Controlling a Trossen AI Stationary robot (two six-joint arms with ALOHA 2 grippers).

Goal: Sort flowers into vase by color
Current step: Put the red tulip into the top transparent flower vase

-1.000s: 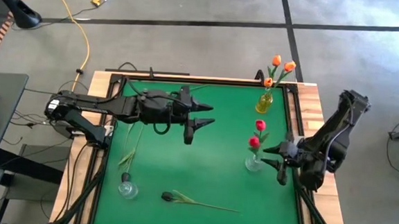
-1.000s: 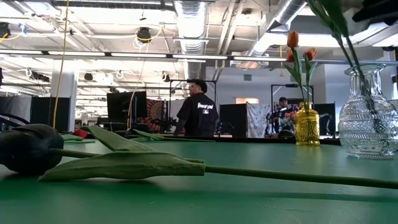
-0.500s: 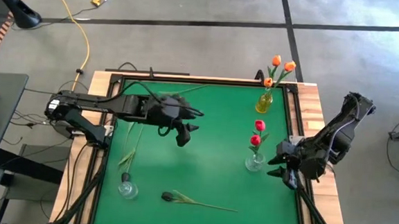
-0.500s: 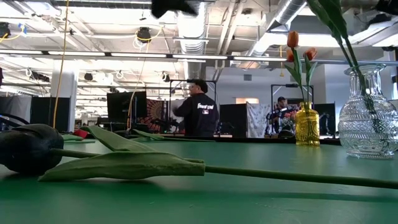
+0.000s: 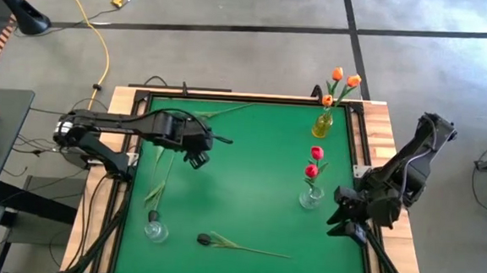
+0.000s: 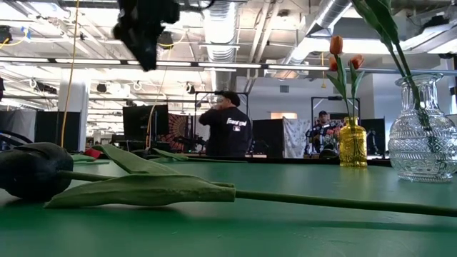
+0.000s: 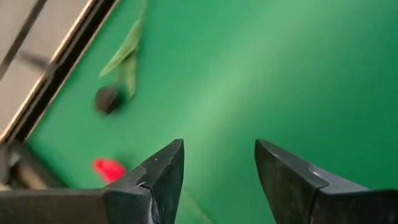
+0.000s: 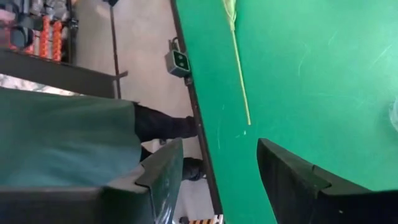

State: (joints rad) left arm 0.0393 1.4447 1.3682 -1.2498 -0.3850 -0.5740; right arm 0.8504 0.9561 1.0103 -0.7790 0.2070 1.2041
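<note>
Descent marks this moment: left gripper [image 5: 198, 157], fingers spread and empty, is coming down from table centre toward the left edge. Right gripper [image 5: 342, 223], also spread and empty, has withdrawn past the red flowers' vase [image 5: 310, 196]. One dark flower [image 5: 220, 241] lies unsorted near the front edge.

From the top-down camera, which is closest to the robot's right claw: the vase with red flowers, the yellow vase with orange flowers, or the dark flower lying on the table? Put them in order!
From the right gripper, at the table's right edge:
1. Red flower vase, just beside it.
2. Yellow vase, at the far right corner.
3. Dark flower, lying along the near edge toward the left.
</note>
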